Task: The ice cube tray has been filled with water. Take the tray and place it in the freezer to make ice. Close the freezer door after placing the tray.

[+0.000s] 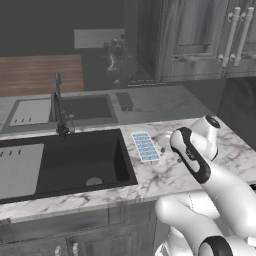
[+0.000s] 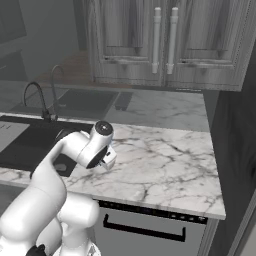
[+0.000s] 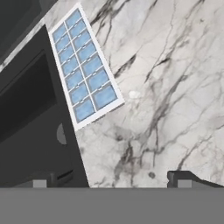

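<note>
The ice cube tray (image 1: 145,147) lies flat on the marble counter (image 1: 165,175), just right of the black sink. Its two columns of cells show pale blue water (image 3: 85,65). In the hand view the tray (image 3: 83,70) sits up and to the left, with its near end a short way ahead of the fingertips. My gripper (image 3: 111,181) hovers above the counter, open, with nothing between its fingers, and its hand (image 2: 108,159) points down at the marble. The freezer and its door are out of view.
A black sink basin (image 1: 75,160) with a faucet (image 1: 59,107) is set into the counter left of the tray. Grey wall cabinets (image 2: 165,40) hang behind. A dark panel (image 2: 235,125) bounds the counter on the right. Bare marble (image 2: 165,160) stretches right of the hand.
</note>
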You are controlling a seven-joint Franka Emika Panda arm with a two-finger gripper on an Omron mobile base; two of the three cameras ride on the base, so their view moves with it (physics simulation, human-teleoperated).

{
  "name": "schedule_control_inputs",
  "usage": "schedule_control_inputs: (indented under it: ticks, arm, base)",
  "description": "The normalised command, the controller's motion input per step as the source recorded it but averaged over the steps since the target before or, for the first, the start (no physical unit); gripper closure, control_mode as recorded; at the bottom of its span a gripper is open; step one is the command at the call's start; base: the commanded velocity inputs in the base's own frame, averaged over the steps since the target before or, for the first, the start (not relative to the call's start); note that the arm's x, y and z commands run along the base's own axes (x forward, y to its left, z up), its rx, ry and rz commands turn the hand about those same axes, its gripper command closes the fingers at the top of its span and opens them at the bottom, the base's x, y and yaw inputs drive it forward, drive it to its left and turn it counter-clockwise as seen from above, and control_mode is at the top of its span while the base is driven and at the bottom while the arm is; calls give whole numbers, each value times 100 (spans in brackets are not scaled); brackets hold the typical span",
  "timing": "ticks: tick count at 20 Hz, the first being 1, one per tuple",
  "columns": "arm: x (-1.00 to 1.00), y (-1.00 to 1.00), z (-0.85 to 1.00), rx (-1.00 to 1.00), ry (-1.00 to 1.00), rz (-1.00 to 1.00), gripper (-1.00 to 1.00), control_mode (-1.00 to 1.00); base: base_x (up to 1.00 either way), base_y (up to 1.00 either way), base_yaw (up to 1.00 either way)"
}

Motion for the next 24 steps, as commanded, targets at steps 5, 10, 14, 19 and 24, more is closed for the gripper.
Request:
schedule_control_inputs:
  ticks: [5, 10, 14, 19, 24]
  arm:
    - [9, 3, -5, 4, -3, 0, -100, -100]
    - [17, 13, -12, 0, -4, -2, -100, -100]
    - [22, 2, -13, 0, -2, -3, -100, -100]
    - [15, 0, -11, 0, 0, -2, -100, -100]
    - [3, 0, -7, 0, 0, 0, -100, -100]
  base:
    - [0, 0, 0]
    - [0, 0, 0]
    - [0, 0, 0]
    - [0, 0, 0]
    - [0, 0, 0]
